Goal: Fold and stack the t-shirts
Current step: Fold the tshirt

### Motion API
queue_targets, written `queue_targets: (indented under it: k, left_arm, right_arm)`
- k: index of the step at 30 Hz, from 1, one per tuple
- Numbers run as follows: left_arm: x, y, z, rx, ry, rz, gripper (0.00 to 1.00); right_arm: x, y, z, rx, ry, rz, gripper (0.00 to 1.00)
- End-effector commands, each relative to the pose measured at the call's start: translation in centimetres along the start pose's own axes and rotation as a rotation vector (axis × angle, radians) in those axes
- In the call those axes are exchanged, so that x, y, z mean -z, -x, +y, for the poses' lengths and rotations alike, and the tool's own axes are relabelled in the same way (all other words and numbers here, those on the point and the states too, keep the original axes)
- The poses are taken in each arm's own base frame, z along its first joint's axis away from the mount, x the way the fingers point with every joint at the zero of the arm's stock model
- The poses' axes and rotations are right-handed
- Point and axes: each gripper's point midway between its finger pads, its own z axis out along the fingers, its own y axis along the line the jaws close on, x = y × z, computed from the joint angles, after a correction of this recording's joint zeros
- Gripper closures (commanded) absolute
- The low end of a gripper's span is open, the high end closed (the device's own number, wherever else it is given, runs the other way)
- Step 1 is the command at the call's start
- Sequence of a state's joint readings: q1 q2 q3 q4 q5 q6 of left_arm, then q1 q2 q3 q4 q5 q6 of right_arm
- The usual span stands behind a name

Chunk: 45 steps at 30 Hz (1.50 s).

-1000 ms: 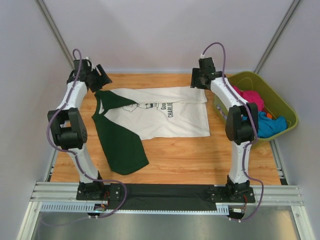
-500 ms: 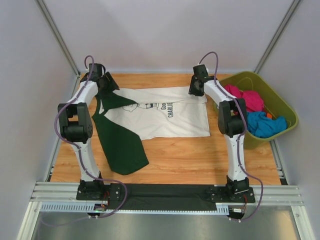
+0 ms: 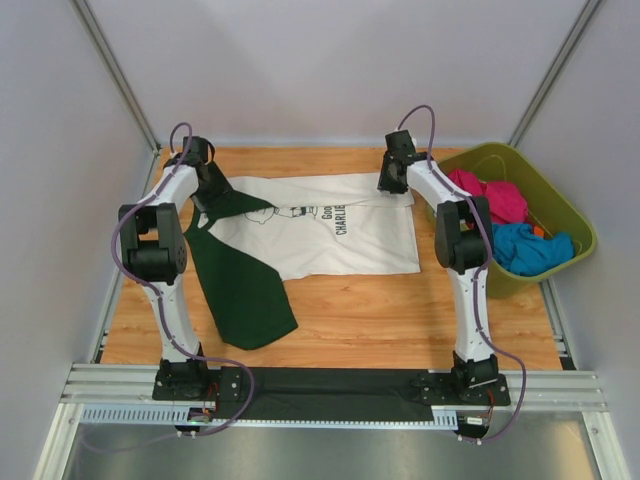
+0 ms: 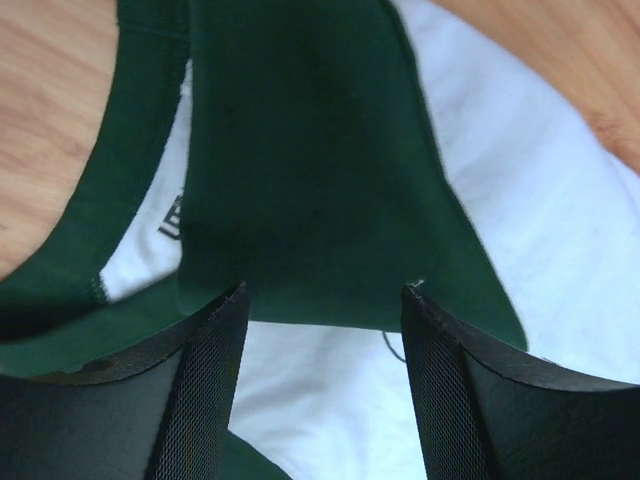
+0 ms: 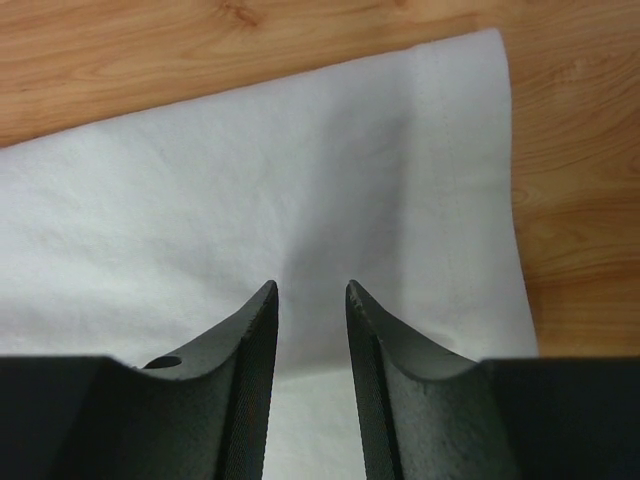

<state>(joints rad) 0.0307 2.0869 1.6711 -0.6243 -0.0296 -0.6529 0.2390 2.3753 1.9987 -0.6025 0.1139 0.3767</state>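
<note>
Top view: left gripper [image 3: 207, 178] covers collar of tee [image 3: 330, 235]; right gripper [image 3: 392, 178] covers far hem corner. Print [image 3: 340, 220] only partly legible; small graphic [image 3: 293, 212] too small to make out. Orange bit [image 3: 538, 231] in tub [image 3: 578, 222] too small to identify.
Left wrist: neck label [image 4: 170, 218] half under green fold, unreadable; tee cut by every edge.
Right wrist: fingers [image 5: 245, 400] cut at bottom edge; cannot tell whether cloth pinched between them.

Both arms are reaching toward the far edge of the table [image 3: 350, 320]. The left gripper [image 4: 325, 295] is holding its jaws wide apart. The right gripper [image 5: 312, 290] is holding them narrowly apart.
</note>
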Motion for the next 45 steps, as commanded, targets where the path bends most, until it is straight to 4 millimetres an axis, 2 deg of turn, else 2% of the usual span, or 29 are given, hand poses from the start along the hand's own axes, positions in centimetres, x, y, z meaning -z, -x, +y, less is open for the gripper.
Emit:
queue_targets:
  k: [1,7,15,18,22,23,24,25,35,45]
  left_arm:
    - [2.1,0.5,1.7,0.025,0.062,-0.037,0.32]
    - [1.2,-0.4,3.7,0.111,0.098,0.014,0.35]
    - [0.6,0.0,4.3,0.090,0.107,0.004,0.36]
    - [0.3,0.5,4.3,0.081,0.103,-0.017,0.42]
    - [0.0,1.4,3.8,0.077,0.073,-0.055,0.64]
    - [0.0,1.5,3.8,0.084,0.074,-0.058,0.73]
    - [0.0,1.6,3.8,0.088,0.079,-0.062,0.92]
    - [0.2,1.7,3.9,0.093,0.086,-0.065,1.00]
    - [2.8,2.6,5.9,0.115,0.156,-0.147,1.00]
    - [4.2,3.9,4.9,0.097,0.088,-0.207,1.00]
  right_arm:
    - [1.5,2.9,1.2,-0.012,0.022,-0.069,0.65]
    - [2.0,3.8,1.4,-0.005,0.025,-0.088,0.65]
    - [1.9,3.2,1.2,-0.004,0.017,-0.070,0.65]
    - [2.0,3.3,1.2,-0.008,0.019,-0.071,0.66]
    - [1.9,3.5,1.1,-0.009,0.012,-0.075,0.65]
    - [1.9,3.4,1.1,-0.006,0.010,-0.075,0.65]
    - [1.8,3.4,1.0,-0.010,0.005,-0.073,0.65]
    - [1.9,3.6,1.0,-0.009,0.000,-0.074,0.65]
    - [1.7,3.1,0.4,-0.018,-0.034,-0.061,0.66]
    - [1.5,2.7,0.1,-0.020,-0.045,-0.048,0.66]
